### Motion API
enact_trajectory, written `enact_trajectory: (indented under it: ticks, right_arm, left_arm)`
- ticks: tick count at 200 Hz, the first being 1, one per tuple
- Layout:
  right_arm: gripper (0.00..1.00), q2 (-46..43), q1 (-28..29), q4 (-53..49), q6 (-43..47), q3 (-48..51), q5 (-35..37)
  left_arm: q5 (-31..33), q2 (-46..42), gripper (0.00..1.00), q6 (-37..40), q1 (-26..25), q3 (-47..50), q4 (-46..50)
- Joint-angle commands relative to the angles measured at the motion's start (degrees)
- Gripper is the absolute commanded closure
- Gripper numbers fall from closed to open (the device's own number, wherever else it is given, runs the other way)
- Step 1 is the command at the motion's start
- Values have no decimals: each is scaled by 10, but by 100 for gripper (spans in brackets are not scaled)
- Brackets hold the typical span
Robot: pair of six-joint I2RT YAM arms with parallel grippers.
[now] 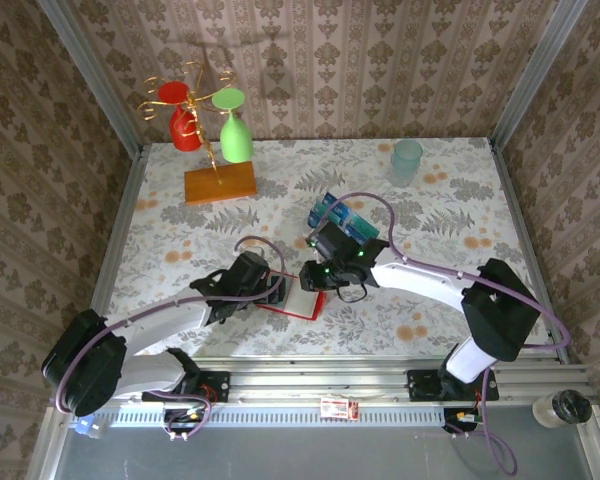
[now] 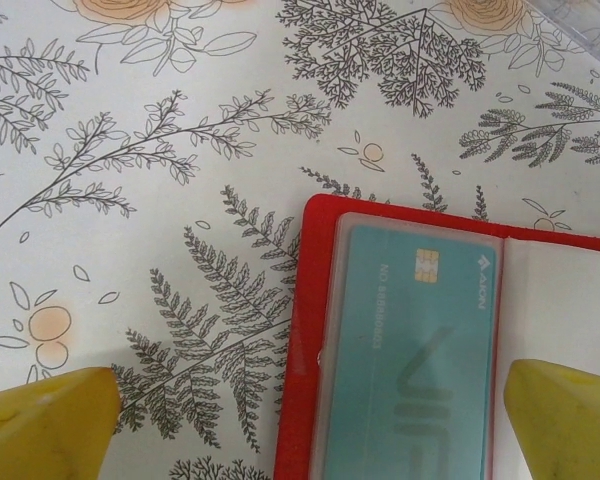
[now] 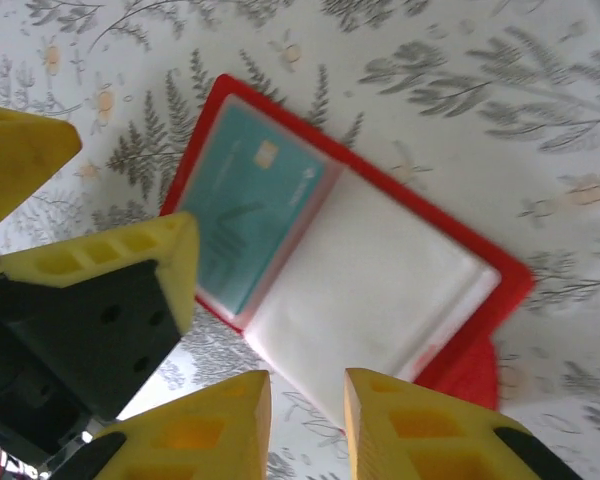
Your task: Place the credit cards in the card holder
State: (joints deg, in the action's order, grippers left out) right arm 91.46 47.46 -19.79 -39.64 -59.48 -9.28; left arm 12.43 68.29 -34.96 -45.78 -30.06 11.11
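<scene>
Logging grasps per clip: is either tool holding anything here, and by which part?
Left tool is open over the wallet, holding nothing. Right tool sits at the near corner of the white page; it is not pinching it.

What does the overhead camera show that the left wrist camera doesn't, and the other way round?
Overhead, not left wrist: the left arm, the right arm, a stand with a red and a green cup, a clear cup and a row of blue cards. Left wrist, not overhead: the teal card with its chip and print, and the left gripper with its yellow fingertips close up. Both: the red wallet lying open on the flowery tablecloth.
</scene>
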Motion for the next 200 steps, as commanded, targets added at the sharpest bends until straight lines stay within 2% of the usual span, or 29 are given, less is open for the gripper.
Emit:
enact_trajectory:
  ticks: [1,44,125,136,151,168,200]
  right_arm:
    - [78,13,5,51,-49,28,18]
    - [82,5,-1,20,-25,52,48]
    - [84,2,-60,-43,41,49,72]
    - [80,-10,-60,-46,42,46,68]
    - [66,-30,-56,-42,30,49,55]
    - [56,-49,-45,-29,12,59,46]
    - [48,-41,-21,7,-22,79,33]
  left_arm:
    - [12,-15,0,-13,-6,9,12]
    - [9,-18,0,-17,-14,8,8]
    - [13,-11,0,-19,-26,-3,9]
    - [15,-11,0,-19,-26,-3,9]
    - [14,-11,0,-19,-27,-4,8]
    - [14,-7,0,-20,-28,-4,5]
    - [15,-2,0,-20,-29,-7,3]
